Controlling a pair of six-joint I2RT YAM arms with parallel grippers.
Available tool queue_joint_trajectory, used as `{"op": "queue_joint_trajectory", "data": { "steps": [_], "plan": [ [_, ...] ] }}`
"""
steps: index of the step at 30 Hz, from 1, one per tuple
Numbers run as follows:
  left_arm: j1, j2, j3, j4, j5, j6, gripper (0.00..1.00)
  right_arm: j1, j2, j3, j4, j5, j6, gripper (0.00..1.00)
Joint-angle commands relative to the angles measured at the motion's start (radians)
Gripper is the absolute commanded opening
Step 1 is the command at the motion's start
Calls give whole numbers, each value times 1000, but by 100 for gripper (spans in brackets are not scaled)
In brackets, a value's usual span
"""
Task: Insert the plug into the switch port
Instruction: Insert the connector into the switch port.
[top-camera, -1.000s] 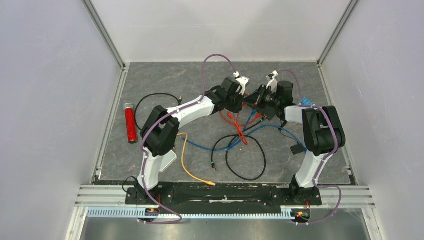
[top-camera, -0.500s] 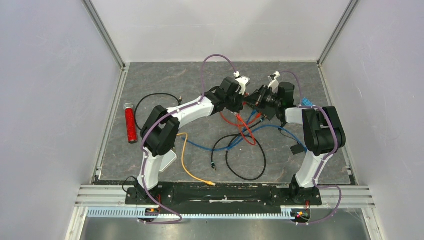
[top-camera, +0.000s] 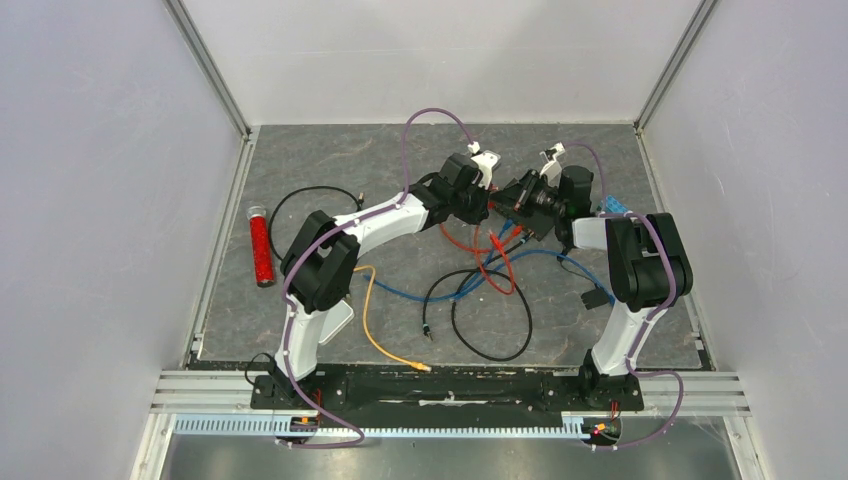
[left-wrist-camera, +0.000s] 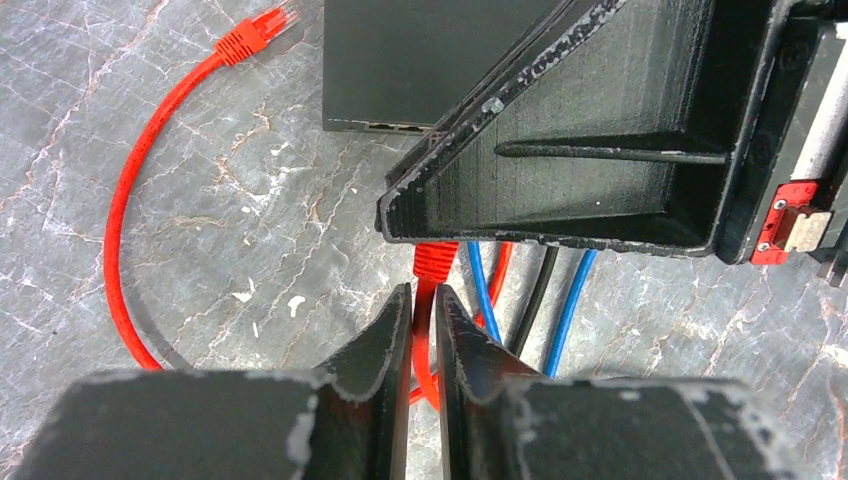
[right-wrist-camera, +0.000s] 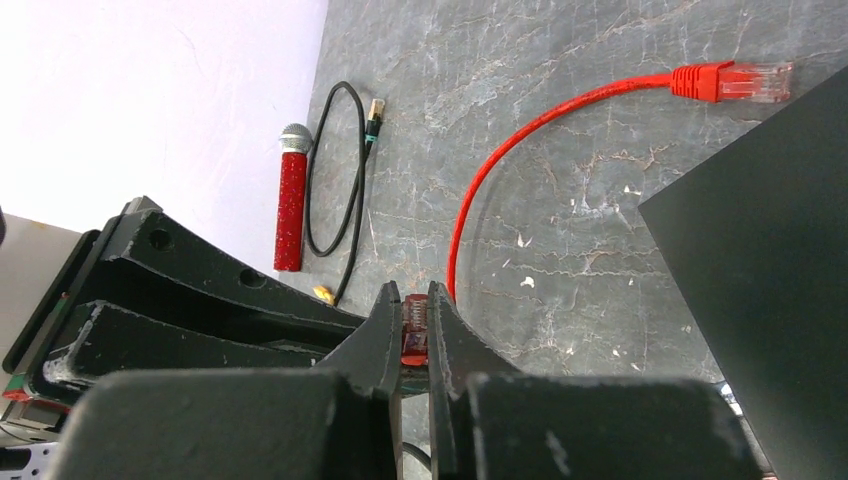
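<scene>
My left gripper (left-wrist-camera: 422, 290) is shut on the red cable (left-wrist-camera: 118, 220) just behind its red plug (left-wrist-camera: 436, 260). My right gripper (right-wrist-camera: 410, 290) is shut on that same plug (right-wrist-camera: 414, 328), and its black body hides the plug's tip in the left wrist view. The black switch (left-wrist-camera: 420, 60) lies just beyond, with its port edge (left-wrist-camera: 395, 126) facing the plug; it also shows in the right wrist view (right-wrist-camera: 770, 260). The cable's other plug (right-wrist-camera: 735, 82) hangs free above the mat. In the top view both grippers (top-camera: 488, 205) (top-camera: 508, 203) meet at the back centre.
Blue (left-wrist-camera: 572, 300) and black (left-wrist-camera: 535, 305) cables run under the grippers. A red microphone (top-camera: 261, 246) lies at the left beside a black cable loop (top-camera: 300, 195). An orange cable (top-camera: 375, 320) and another black loop (top-camera: 490, 320) lie nearer the arm bases.
Both grippers have stayed in nearly the same place. The loose red cable loop below them has swung to the right.
</scene>
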Motion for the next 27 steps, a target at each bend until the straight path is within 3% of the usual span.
{"op": "queue_joint_trajectory", "data": {
  "steps": [1, 5, 9, 11, 12, 14, 17, 22, 27],
  "plan": [
    [4, -3, 1, 56, 32, -3, 16, -6, -10, -6, 74, -21, 22, 0],
    [10, 4, 1, 69, 64, -8, 2, -10, -9, -13, 98, -26, 38, 0],
    [18, 3, -20, 102, 80, -27, 2, -20, -5, -17, 105, -28, 41, 2],
    [22, 8, -29, 110, 64, -41, 2, -29, -5, -16, 99, -25, 35, 14],
    [24, 12, -30, 107, 51, -44, 2, -38, -7, -11, 80, -21, 20, 25],
    [24, 28, -9, 69, 12, -46, 2, -65, -20, 5, -4, 9, -41, 39],
    [18, 83, 81, -61, -32, -31, 2, -101, -45, 70, -183, 83, -189, 47],
    [9, 165, 199, -205, -90, -27, 2, -146, 10, 257, -442, 188, -403, 54],
    [-2, 201, 237, -249, -140, -22, 2, -162, 85, 421, -588, 309, -546, 55]
  ]
}}
